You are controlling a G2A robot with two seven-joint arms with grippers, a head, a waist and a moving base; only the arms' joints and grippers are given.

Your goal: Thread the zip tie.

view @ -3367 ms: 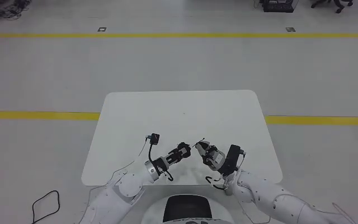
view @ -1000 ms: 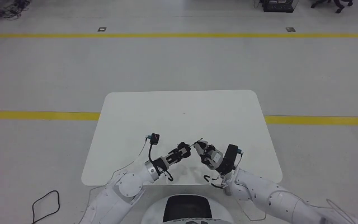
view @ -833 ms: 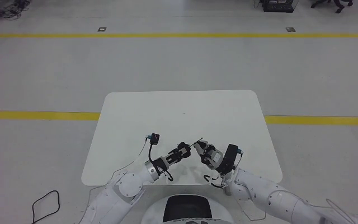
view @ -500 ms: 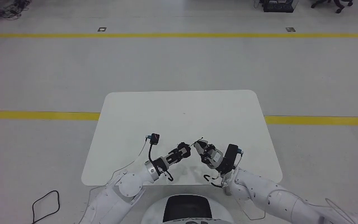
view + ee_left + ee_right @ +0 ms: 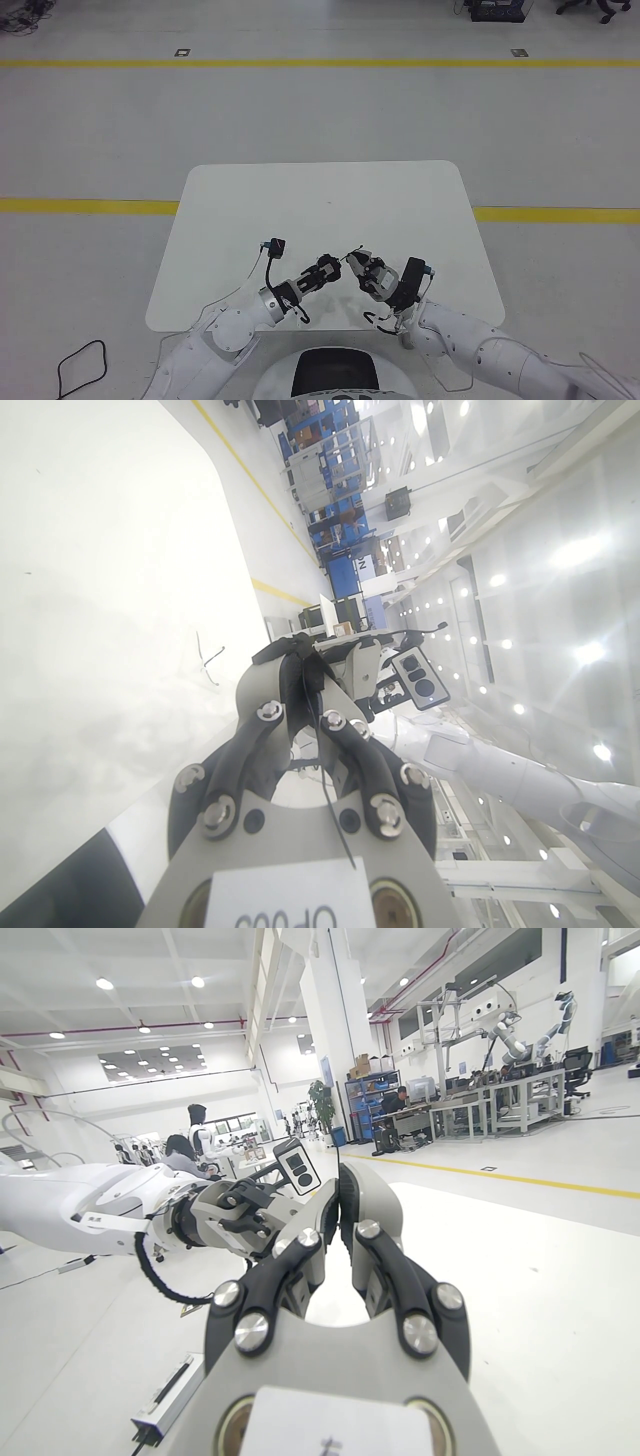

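A thin black zip tie (image 5: 352,256) spans the small gap between both grippers above the table's near edge. My left gripper (image 5: 328,267) is shut on it. In the left wrist view the zip tie strap (image 5: 320,750) runs back from the closed left gripper (image 5: 300,657) toward the camera. My right gripper (image 5: 358,266) faces the left one almost tip to tip. In the right wrist view the right gripper (image 5: 340,1180) is shut, with a fine length of the zip tie (image 5: 338,1158) sticking out past its tips. The left gripper (image 5: 240,1213) shows just beyond it.
The white table (image 5: 320,200) stretches away behind the grippers, and its front edge (image 5: 330,325) lies just under the wrists. A small black module on a cable (image 5: 273,246) stands above the left forearm. Grey floor with yellow lines (image 5: 90,206) surrounds the table.
The right wrist has edged slightly toward the left gripper since the oldest frame. Both grippers stay shut and hold their places over the last second.
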